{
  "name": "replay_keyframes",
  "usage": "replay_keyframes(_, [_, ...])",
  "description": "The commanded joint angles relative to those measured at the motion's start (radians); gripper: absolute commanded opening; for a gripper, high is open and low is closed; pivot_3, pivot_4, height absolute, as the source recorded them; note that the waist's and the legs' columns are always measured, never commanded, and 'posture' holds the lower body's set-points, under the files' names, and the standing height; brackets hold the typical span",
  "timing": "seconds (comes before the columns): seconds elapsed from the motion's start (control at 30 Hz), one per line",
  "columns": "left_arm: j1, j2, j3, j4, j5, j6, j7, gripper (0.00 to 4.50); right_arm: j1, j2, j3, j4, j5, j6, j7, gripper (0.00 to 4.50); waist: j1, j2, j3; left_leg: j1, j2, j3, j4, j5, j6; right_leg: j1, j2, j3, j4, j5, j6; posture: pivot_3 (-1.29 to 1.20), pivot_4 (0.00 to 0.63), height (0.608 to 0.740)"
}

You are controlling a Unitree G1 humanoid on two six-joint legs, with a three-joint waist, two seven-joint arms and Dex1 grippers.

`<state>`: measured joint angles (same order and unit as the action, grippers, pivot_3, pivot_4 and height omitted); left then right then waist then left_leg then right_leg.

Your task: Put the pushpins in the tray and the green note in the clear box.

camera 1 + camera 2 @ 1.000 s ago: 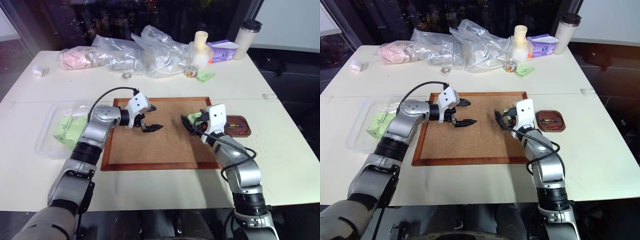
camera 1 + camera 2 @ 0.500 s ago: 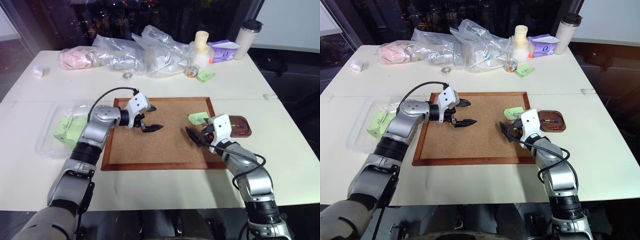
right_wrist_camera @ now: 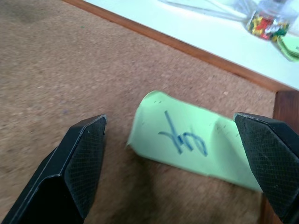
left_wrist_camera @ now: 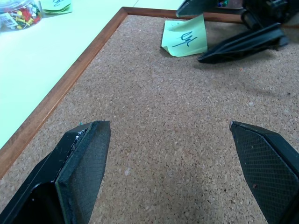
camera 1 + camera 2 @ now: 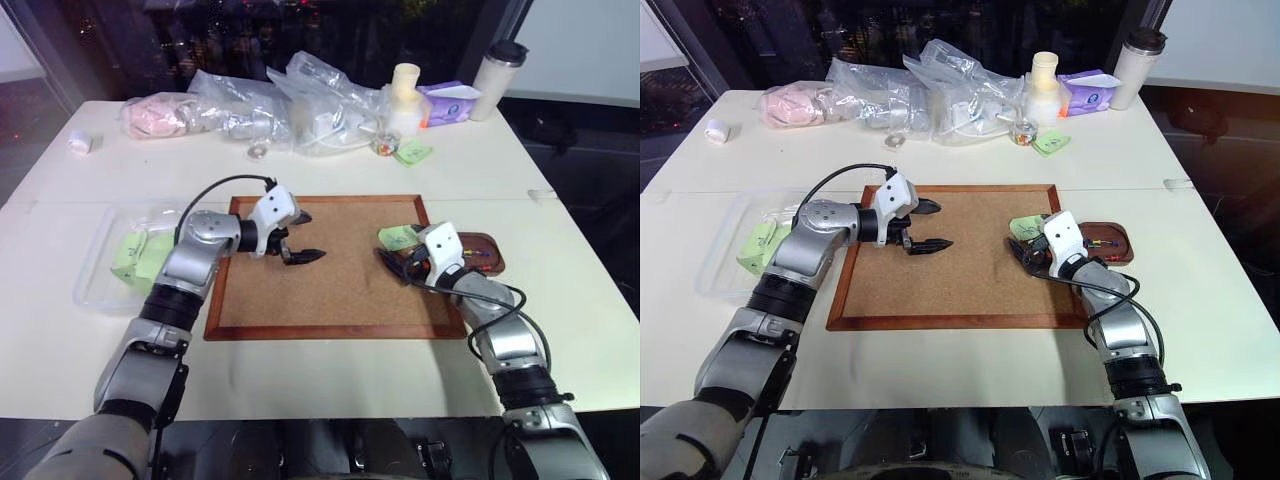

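The green note [image 5: 397,237] lies curled on the cork board [image 5: 320,290] near its far right corner, with dark scribble on it. My right gripper [image 3: 170,120] is open just in front of the note, and its fingers straddle it without touching. The brown tray [image 5: 1118,247] sits right of the board, behind my right wrist. A few pushpins [image 5: 1100,241] lie inside it. My left gripper [image 5: 308,236] is open over the board's left half, holding nothing. The clear box [image 5: 98,275] stands left of the board with green papers inside.
Clear plastic bags [image 5: 250,105] crowd the back of the table. A small jar of pins [image 5: 381,145], another green pad [image 5: 411,152], a cream bottle [image 5: 403,95], a purple pack [image 5: 450,100] and a tumbler [image 5: 497,75] stand at the back right.
My right arm has dropped lower and moved right, uncovering the green note; its open gripper now sits low in front of it. The left arm has not moved.
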<state>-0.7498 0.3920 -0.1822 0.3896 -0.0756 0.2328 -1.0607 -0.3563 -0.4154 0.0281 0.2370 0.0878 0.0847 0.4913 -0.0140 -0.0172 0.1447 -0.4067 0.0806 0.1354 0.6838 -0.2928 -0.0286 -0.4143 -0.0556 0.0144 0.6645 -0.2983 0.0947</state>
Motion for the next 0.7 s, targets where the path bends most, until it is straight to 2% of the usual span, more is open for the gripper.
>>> replay_keyframes(0.03, [-0.001,0.002,0.023,-0.046,-0.028,0.002,0.013,4.5,0.009,-0.029,0.018,0.094,-0.046,0.018,0.017,4.45,0.0,0.0,0.0,0.001,0.0,0.0,0.0,0.0,0.0,0.001,0.0,0.0,0.0,0.0,0.0,0.0,0.15,0.734])
replay_keyframes(0.13, [0.001,0.001,0.027,-0.052,-0.032,0.005,0.018,4.5,0.014,-0.026,0.026,0.108,-0.036,0.039,0.044,3.56,0.001,0.0,0.0,0.005,0.0,0.0,0.0,0.0,0.0,0.005,0.0,0.0,0.0,0.0,0.0,0.0,0.15,0.734])
replay_keyframes(0.37, [0.006,0.001,0.027,-0.065,-0.047,0.007,0.031,4.5,0.034,0.011,0.002,0.076,0.043,0.193,0.065,0.05,0.003,-0.003,-0.002,0.01,0.0,0.0,0.0,0.0,0.0,0.011,-0.001,0.0,-0.001,0.0,0.0,0.0,0.15,0.734])
replay_keyframes(0.5, [0.007,-0.001,0.03,-0.07,-0.052,0.007,0.035,4.5,0.049,0.025,-0.025,0.026,0.061,0.184,0.041,0.02,0.005,-0.004,-0.003,0.01,0.0,0.0,-0.001,-0.001,0.001,0.011,-0.001,0.0,-0.001,0.0,0.0,0.0,0.15,0.734])
replay_keyframes(0.7, [0.011,-0.001,0.027,-0.072,-0.055,0.007,0.034,4.5,0.107,0.065,-0.074,-0.205,0.171,0.144,0.077,0.02,0.002,-0.004,-0.002,0.007,0.0,0.0,-0.001,-0.001,0.001,0.008,-0.001,-0.001,-0.002,0.0,0.0,0.0,0.15,0.734])
